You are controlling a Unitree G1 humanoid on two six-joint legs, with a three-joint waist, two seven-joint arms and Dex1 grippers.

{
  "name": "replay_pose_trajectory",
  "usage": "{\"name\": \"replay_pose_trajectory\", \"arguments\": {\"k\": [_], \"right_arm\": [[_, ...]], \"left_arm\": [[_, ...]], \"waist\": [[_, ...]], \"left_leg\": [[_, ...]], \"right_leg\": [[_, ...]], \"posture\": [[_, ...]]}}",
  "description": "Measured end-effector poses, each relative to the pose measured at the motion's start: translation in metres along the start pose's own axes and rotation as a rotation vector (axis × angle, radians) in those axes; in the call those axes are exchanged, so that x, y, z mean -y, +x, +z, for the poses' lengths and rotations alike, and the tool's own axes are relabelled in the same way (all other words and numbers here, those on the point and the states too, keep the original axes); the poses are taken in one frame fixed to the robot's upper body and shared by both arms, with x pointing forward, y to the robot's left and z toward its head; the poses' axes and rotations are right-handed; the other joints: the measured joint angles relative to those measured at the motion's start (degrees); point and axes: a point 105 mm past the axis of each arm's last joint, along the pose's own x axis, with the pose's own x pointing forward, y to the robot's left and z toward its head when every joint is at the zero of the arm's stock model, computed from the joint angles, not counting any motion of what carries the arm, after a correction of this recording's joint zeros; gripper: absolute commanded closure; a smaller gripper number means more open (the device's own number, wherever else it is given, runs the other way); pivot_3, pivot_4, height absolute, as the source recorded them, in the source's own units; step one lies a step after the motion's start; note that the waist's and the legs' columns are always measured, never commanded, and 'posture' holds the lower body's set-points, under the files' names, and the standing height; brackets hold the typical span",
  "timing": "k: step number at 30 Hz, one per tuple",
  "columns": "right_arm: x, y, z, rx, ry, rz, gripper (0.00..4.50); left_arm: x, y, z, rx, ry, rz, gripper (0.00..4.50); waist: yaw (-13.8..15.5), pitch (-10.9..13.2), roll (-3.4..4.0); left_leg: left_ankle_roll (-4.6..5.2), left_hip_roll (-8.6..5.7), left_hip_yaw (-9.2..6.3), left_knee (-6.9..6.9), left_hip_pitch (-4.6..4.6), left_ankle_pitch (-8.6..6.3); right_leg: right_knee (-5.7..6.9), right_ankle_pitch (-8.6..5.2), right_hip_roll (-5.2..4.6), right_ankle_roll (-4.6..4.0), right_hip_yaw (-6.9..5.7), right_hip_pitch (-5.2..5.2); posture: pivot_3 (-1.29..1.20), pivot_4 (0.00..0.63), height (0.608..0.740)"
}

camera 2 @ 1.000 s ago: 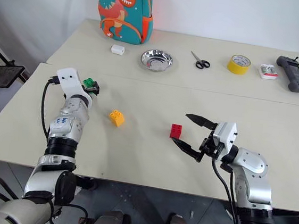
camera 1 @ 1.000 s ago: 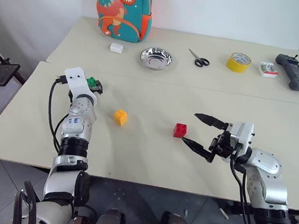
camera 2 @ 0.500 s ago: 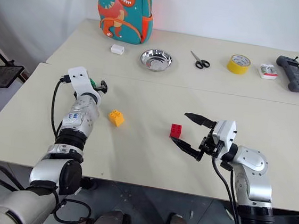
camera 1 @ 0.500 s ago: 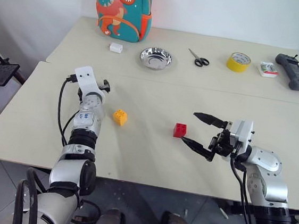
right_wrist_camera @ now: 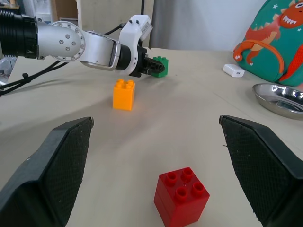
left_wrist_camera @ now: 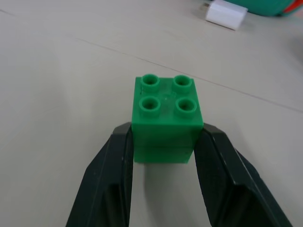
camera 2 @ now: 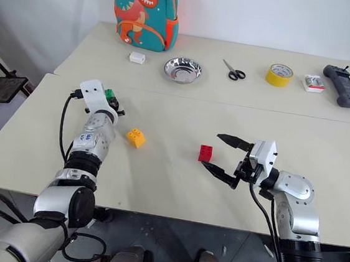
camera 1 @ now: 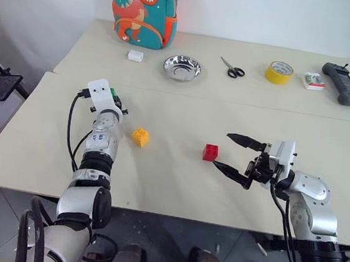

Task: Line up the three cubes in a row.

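I see 3 studded cubes on the near table (camera 1: 175, 187): the green cube (left_wrist_camera: 166, 120) with 4 studs on top, the yellow-orange cube (camera 1: 140, 137) and the red cube (camera 1: 210, 152). A second ago my left gripper (left_wrist_camera: 163, 146) stood wide beside the green cube; now its 2 black fingers are clamped on the cube's sides, at the table's left. My right gripper (camera 1: 235, 156) has stayed spread wide and empty, with the red cube just beside its fingertips, apart from them.
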Motion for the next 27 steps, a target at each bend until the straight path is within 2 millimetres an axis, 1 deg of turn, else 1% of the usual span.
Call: {"name": "replay_pose_trajectory", "arguments": {"k": [3, 4, 6, 7, 9, 10, 11, 13, 15, 16, 18, 20, 22, 25, 27], "right_arm": [[-0.001, 0.0, 0.0, -0.002, 0.0, 0.007, 0.0], [-0.001, 0.0, 0.001, -0.003, -0.001, 0.007, 0.0], [0.0, -0.004, 0.003, -0.013, -0.005, 0.008, 0.0], [0.0, -0.009, 0.005, -0.027, -0.01, 0.01, 0.0], [0.001, -0.018, 0.007, -0.053, -0.02, 0.006, 0.0], [0.001, -0.025, 0.007, -0.067, -0.017, 0.0, 0.0], [0.0, -0.031, 0.006, -0.087, -0.011, -0.005, 0.0], [-0.001, -0.043, 0.003, -0.119, 0.002, -0.02, 0.0], [-0.002, -0.046, 0.004, -0.125, 0.001, -0.023, 0.0], [-0.003, -0.047, 0.005, -0.124, 0.0, -0.027, 0.0], [-0.005, -0.047, 0.006, -0.123, -0.004, -0.035, 0.0], [-0.007, -0.048, 0.008, -0.124, -0.007, -0.043, 0.0], [-0.01, -0.049, 0.008, -0.129, -0.005, -0.05, 0.0], [-0.014, -0.051, 0.01, -0.13, -0.007, -0.062, 0.0], [-0.019, -0.054, 0.009, -0.14, 0.015, -0.06, 0.0]], "left_arm": [[-0.011, -0.014, 0.007, 0.084, 0.102, -0.229, 3.03], [-0.013, -0.019, 0.012, 0.109, 0.126, -0.327, 3.03], [-0.011, -0.033, 0.027, 0.158, 0.169, -0.532, 3.03], [-0.008, -0.046, 0.038, 0.185, 0.219, -0.692, 3.03], [-0.003, -0.069, 0.054, 0.216, 0.302, -0.935, 3.03], [0.002, -0.083, 0.059, 0.212, 0.354, -1.089, 3.03], [0.008, -0.094, 0.061, 0.201, 0.393, -1.203, 3.03], [0.027, -0.11, 0.057, 0.151, 0.45, -1.422, 3.03], [0.044, -0.116, 0.051, 0.122, 0.489, -1.545, 3.03], [0.056, -0.12, 0.045, 0.105, 0.527, -1.616, 3.03], [0.071, -0.122, 0.031, 0.069, 0.591, -1.692, 3.03], [0.085, -0.121, 0.013, 0.019, 0.65, -1.734, 3.03], [0.094, -0.115, -0.002, -0.025, 0.694, -1.726, 3.03], [0.101, -0.11, -0.014, -0.087, 0.727, -1.718, 3.03], [0.112, -0.111, -0.017, -0.114, 0.746, -1.743, 3.03]], "waist": [[-0.99, 0.0, 0.0], [-1.21, 0.0, 0.0], [-1.31, 0.0, 0.0], [-1.3, 0.0, 0.0], [-0.99, 0.0, 0.0], [-0.68, 0.0, 0.0], [-0.4, 0.0, 0.01], [0.44, 0.0, 0.0], [0.45, 0.0, 0.0], [0.38, 0.0, 0.0], [0.22, 0.0, 0.0], [0.01, 0.0, 0.0], [-0.1, 0.01, -0.03], [-0.04, 0.02, -0.04], [0.25, 0.03, -0.05]], "left_leg": [[-0.01, 0.02, 0.03, -0.06, 0.0, 0.01], [-0.02, 0.03, 0.03, -0.06, -0.01, 0.01], [-0.02, 0.03, 0.03, -0.05, -0.01, 0.01], [-0.02, 0.03, 0.03, -0.03, -0.03, 0.0], [-0.01, 0.03, 0.02, 0.0, -0.03, 0.0], [-0.01, 0.02, 0.02, 0.01, -0.02, 0.0], [0.0, 0.01, 0.03, 0.02, 0.0, -0.01], [0.02, 0.0, 0.03, 0.09, -0.01, 0.0], [0.04, -0.01, 0.07, 0.13, -0.01, 0.01], [0.04, -0.01, 0.08, 0.13, -0.01, 0.0], [0.05, -0.01, 0.11, 0.08, -0.01, 0.0], [0.04, 0.0, 0.13, 0.03, -0.02, 0.0], [0.05, 0.0, 0.14, 0.01, -0.04, 0.0], [0.06, 0.0, 0.14, 0.03, -0.07, -0.01], [0.12, -0.01, 0.14, 0.06, -0.1, -0.04]], "right_leg": [[0.03, 0.0, 0.02, 0.0, 0.0, -0.07], [0.01, 0.0, 0.02, -0.01, 0.0, -0.07], [0.01, 0.0, 0.02, -0.01, 0.01, -0.07], [0.0, 0.0, 0.02, 0.0, 0.01, -0.07], [-0.01, 0.0, 0.01, 0.0, 0.0, -0.04], [-0.02, 0.0, 0.01, 0.0, 0.0, -0.01], [-0.04, 0.0, 0.01, 0.0, 0.0, 0.02], [-0.05, 0.0, 0.01, 0.0, 0.0, 0.06], [-0.05, 0.0, 0.01, 0.0, 0.03, 0.08], [-0.04, 0.0, 0.01, 0.0, 0.03, 0.08], [-0.03, 0.0, 0.01, 0.0, 0.03, 0.03], [-0.03, 0.0, 0.02, 0.0, 0.03, -0.02], [-0.03, 0.0, 0.02, 0.0, 0.02, -0.05], [-0.03, 0.0, 0.01, 0.0, 0.01, -0.06], [-0.06, 0.01, 0.0, 0.02, 0.01, -0.04]], "posture": [[0.0, 0.15, 0.74], [0.0, 0.15, 0.74], [0.0, 0.15, 0.74], [0.0, 0.15, 0.74], [0.0, 0.15, 0.74], [0.0, 0.15, 0.74], [0.0, 0.15, 0.74], [0.0, 0.15, 0.74], [0.0, 0.15, 0.74], [0.0, 0.15, 0.74], [0.0, 0.15, 0.74], [0.0, 0.15, 0.74], [0.0, 0.15, 0.74], [0.0, 0.15, 0.74], [0.0, 0.15, 0.74]]}}
